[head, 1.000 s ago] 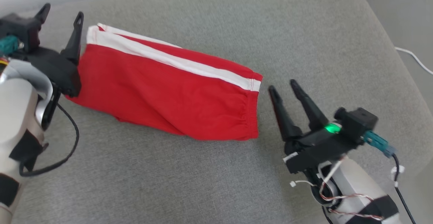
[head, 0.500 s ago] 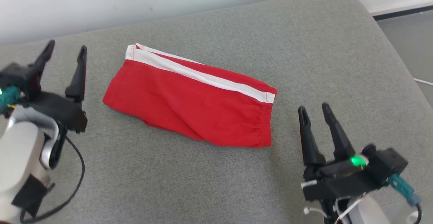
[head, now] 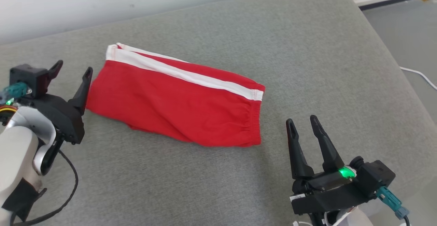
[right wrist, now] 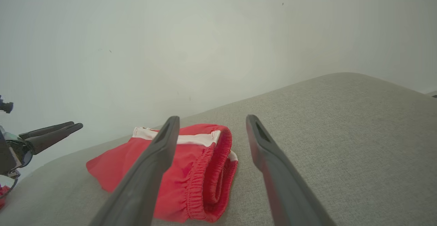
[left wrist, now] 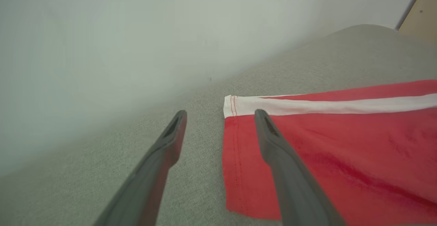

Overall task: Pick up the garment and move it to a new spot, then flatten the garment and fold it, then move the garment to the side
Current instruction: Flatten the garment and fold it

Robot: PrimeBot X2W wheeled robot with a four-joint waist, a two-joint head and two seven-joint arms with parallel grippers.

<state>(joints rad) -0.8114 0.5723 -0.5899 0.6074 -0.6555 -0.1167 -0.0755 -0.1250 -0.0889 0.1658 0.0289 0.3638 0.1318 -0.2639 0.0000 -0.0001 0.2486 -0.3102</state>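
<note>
- A pair of red shorts (head: 177,110), folded lengthwise, lies flat on a grey fabric cushion (head: 218,185), a little left of the cushion's middle.
- A white stripe (head: 184,76) runs along the far edge of the shorts. The gathered elastic waistband (head: 254,123) faces right and the leg hem (left wrist: 234,157) faces left.
- The left gripper (head: 73,69) is at the left end of the shorts, spread wide and holding nothing. Its inner finger (head: 83,87) is just beside the leg hem; whether it touches cannot be told.
- The right gripper (head: 301,121) is nearer and to the right of the waistband, apart from it, fingers parted and empty.
- A white wall (head: 102,0) rises behind the cushion's far edge.
- Grey floor (head: 403,31) with a white cable (head: 418,75) lies to the right.
</note>
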